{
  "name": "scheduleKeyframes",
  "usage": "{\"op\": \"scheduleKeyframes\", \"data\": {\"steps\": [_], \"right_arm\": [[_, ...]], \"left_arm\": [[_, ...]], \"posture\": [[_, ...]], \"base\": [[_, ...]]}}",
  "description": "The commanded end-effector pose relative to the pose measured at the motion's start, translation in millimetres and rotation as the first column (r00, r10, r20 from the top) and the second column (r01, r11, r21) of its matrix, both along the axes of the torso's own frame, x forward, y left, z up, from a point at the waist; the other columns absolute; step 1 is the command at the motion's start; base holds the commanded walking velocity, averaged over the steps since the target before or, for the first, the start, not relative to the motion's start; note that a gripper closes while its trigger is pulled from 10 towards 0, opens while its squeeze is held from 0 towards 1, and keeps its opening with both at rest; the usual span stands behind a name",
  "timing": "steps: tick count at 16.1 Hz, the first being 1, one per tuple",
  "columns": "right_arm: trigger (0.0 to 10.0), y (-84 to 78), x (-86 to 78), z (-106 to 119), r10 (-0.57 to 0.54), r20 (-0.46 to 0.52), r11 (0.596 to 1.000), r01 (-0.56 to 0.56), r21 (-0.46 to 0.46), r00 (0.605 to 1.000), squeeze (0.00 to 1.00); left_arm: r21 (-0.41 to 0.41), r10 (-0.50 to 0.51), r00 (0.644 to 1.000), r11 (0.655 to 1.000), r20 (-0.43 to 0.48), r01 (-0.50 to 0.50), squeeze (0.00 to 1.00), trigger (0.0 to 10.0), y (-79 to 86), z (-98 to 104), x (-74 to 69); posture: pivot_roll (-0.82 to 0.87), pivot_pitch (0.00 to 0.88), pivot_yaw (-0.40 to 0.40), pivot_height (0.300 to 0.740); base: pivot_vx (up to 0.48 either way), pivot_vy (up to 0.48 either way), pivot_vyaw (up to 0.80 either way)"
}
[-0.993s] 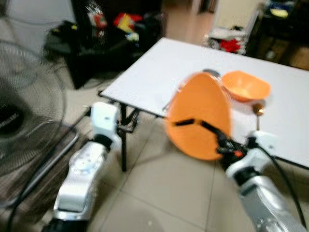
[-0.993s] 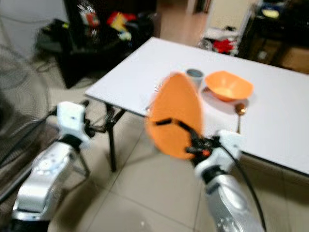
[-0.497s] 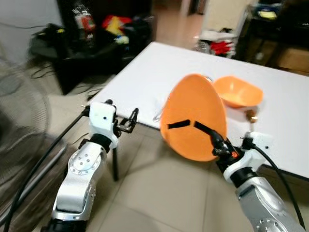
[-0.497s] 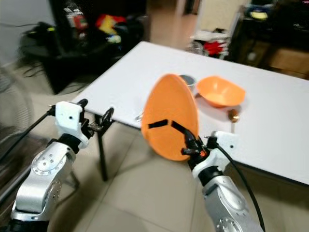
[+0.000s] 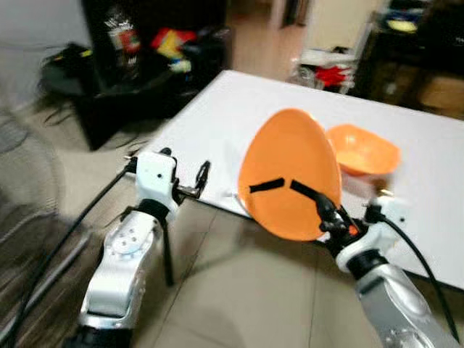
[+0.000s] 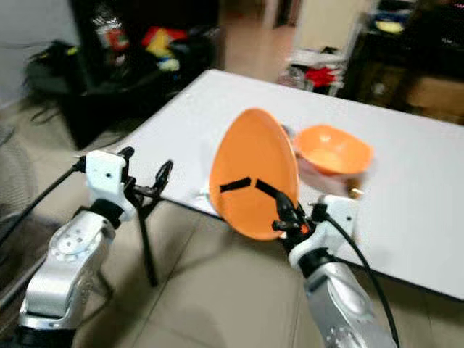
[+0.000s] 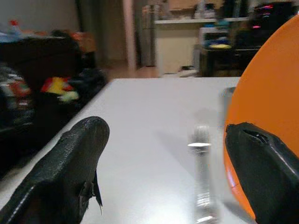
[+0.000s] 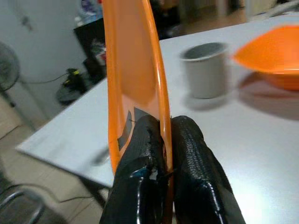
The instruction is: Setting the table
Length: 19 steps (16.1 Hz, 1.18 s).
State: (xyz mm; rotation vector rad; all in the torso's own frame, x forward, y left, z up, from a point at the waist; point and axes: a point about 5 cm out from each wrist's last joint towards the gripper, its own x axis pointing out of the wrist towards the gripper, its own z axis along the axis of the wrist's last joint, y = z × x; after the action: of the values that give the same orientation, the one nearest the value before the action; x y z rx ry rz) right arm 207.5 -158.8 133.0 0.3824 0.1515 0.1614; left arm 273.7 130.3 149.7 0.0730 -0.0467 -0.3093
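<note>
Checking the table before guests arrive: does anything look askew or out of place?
The orange plate stands on edge, pinched at its rim by the right gripper just off the white table's near edge, not lying flat. The orange bowl and grey cup sit upright.

Head stereo pair looking down over white table (image 5: 239, 109); wrist cameras close along each pincer, facing that table

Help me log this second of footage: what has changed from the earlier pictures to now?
The camera shifted as the robot stepped closer to the white table. The left gripper, empty and open, came up to the table's near edge. The right gripper stays clamped on the rim of the upright round orange plate. The orange bowl, grey cup and silver fork lie as before.
</note>
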Motion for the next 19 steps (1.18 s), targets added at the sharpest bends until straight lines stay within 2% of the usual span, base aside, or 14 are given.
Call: {"op": "scheduleKeyframes", "data": {"steps": [1, 4, 6, 10, 11, 12, 13, 18, 19], "right_arm": [[10.0, -1.6, 0.9, 10.4, -0.006, 0.049, 1.000, 0.005, 0.015, 0.999, 0.00], [10.0, -0.6, -2.8, 9.2, 0.009, 0.043, 1.000, -0.010, 0.023, 0.999, 0.00], [10.0, -2.6, -6.8, 8.7, 0.024, 0.040, 0.998, -0.026, 0.049, 0.999, 0.00], [10.0, 3.7, -13.6, 8.0, 0.143, 0.024, 0.979, -0.145, 0.144, 0.989, 0.00], [10.0, 4.9, -17.0, 6.6, 0.183, 0.010, 0.964, -0.182, 0.193, 0.983, 0.00], [10.0, 4.2, -18.9, 3.5, 0.198, -0.007, 0.945, -0.189, 0.268, 0.980, 0.00], [10.0, 3.3, -18.7, 2.7, 0.192, -0.007, 0.938, -0.181, 0.297, 0.981, 0.00], [10.0, -5.2, -18.5, -2.9, 0.136, -0.045, 0.881, -0.100, 0.462, 0.990, 0.00], [10.0, -8.5, -20.5, -10.8, 0.130, -0.113, 0.879, -0.062, 0.472, 0.985, 0.00]], "left_arm": [[0.013, -0.017, 1.000, 1.000, 0.009, 0.017, 0.00, 10.0, -1.3, 3.0, 0.2], [0.027, -0.032, 0.999, 0.999, -0.002, 0.032, 0.00, 10.0, 0.5, 0.6, -1.1], [0.040, -0.041, 0.999, 0.998, -0.006, 0.041, 0.00, 10.0, 3.0, -0.1, -1.6], [0.047, -0.035, 0.999, 0.998, -0.004, 0.035, 0.00, 10.0, 9.0, 1.1, -1.2], [0.047, -0.056, 0.998, 0.997, -0.006, 0.056, 0.00, 10.0, 10.4, 1.1, -3.2], [0.054, -0.117, 0.993, 0.992, -0.018, 0.117, 0.00, 10.0, 8.7, 0.2, -6.6], [0.055, -0.140, 0.990, 0.988, -0.024, 0.141, 0.00, 10.0, 7.7, -0.1, -7.8], [0.050, -0.288, 0.956, 0.955, -0.055, 0.291, 0.00, 10.0, -3.7, 3.4, -15.1], [0.060, -0.336, 0.939, 0.938, -0.076, 0.341, 0.00, 10.0, -6.8, 2.3, -18.7]], "posture": [[-0.02, 0.000, -0.035, 0.740], [-0.02, 0.000, -0.031, 0.740], [-0.02, 0.000, -0.026, 0.740], [-0.02, 0.000, -0.027, 0.740], [-0.02, 0.000, -0.031, 0.740], [-0.02, 0.000, -0.033, 0.740], [-0.02, 0.000, -0.033, 0.740], [-0.02, 0.000, -0.031, 0.740], [-0.02, 0.000, -0.028, 0.740]], "base": [[0.349, 0.000, -0.80], [0.349, 0.000, -0.80], [0.349, 0.000, 0.00], [0.241, 0.000, 0.00], [0.000, 0.000, 0.00], [0.000, 0.000, 0.00], [0.000, 0.000, 0.00], [0.000, 0.000, 0.00], [0.000, 0.000, 0.00]]}}
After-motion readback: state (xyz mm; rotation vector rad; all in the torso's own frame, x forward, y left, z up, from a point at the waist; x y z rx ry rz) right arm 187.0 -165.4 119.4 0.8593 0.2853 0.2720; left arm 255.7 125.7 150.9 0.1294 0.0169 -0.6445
